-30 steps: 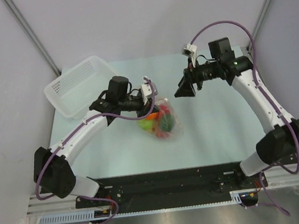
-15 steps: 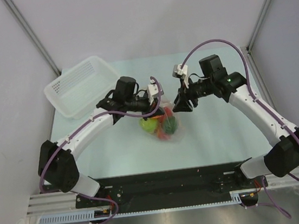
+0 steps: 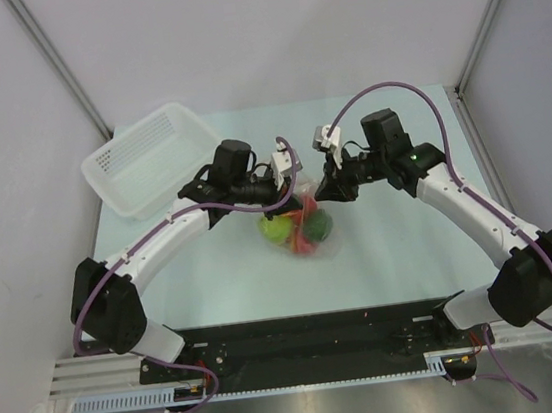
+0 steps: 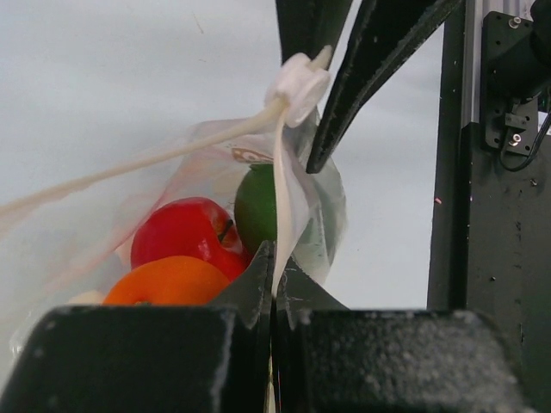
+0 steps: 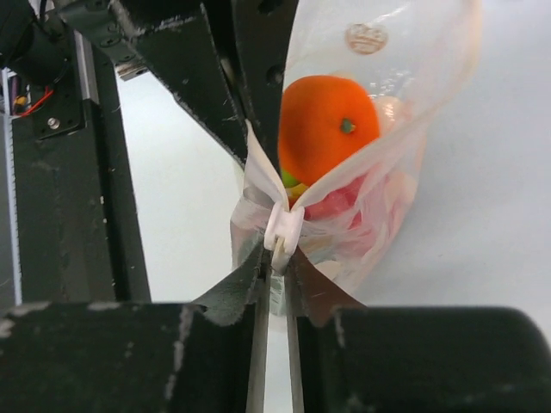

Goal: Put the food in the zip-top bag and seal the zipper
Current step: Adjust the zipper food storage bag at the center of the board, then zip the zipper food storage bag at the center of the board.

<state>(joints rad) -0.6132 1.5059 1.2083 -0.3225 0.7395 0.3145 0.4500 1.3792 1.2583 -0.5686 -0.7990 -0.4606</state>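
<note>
The clear zip-top bag (image 3: 302,229) rests mid-table and is held up by its top edge. Inside it I see food: a red fruit (image 4: 185,228), an orange one (image 4: 164,280) (image 5: 327,129) and a green one (image 4: 254,206). My left gripper (image 3: 290,189) (image 4: 275,258) is shut on the bag's top edge at one end of the zipper (image 4: 164,159). The right gripper (image 3: 327,193) (image 5: 277,258) faces it, its jaws closed on the tab of the white zipper slider (image 5: 282,225) (image 4: 298,84). The two grippers nearly touch.
A white perforated basket (image 3: 148,162) stands at the back left of the table. Grey walls close in the far side and both flanks, and the black base rail (image 3: 312,338) runs along the near edge.
The right arm swung left and down to the bag's top, and its jaws closed from wide open onto the slider. The left arm shifted slightly right, still gripping the bag edge.
</note>
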